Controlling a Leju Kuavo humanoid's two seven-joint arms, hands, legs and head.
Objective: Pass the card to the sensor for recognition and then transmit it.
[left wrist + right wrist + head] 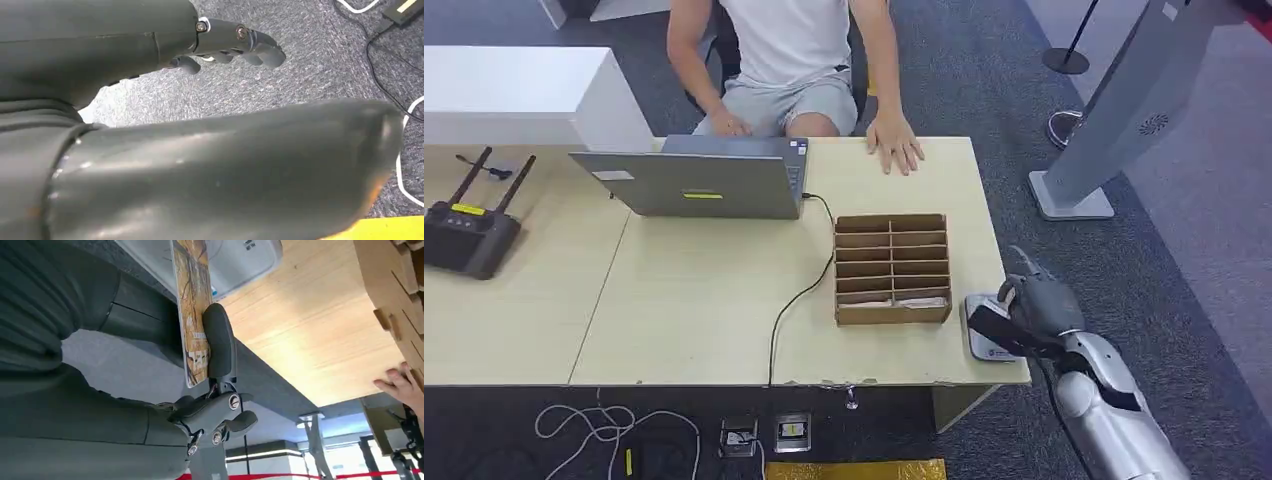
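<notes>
My right hand (1036,304) hovers at the table's front right corner, just above the flat grey sensor (980,342). In the right wrist view it pinches a card (192,310) with yellow-brown artwork between the thumb (219,342) and the fingers behind it. The card stands on edge close over the white-grey sensor (235,260); I cannot tell if they touch. My left hand (235,45) hangs over the grey carpet with its fingers loosely apart and nothing in them.
A cardboard slot box (892,268) stands just left of the sensor. Across the table (704,300) sits a person with one hand (894,142) flat on the far edge. A laptop (704,180) with a black cable, a router (466,232) and a grey kiosk stand (1114,110) are around.
</notes>
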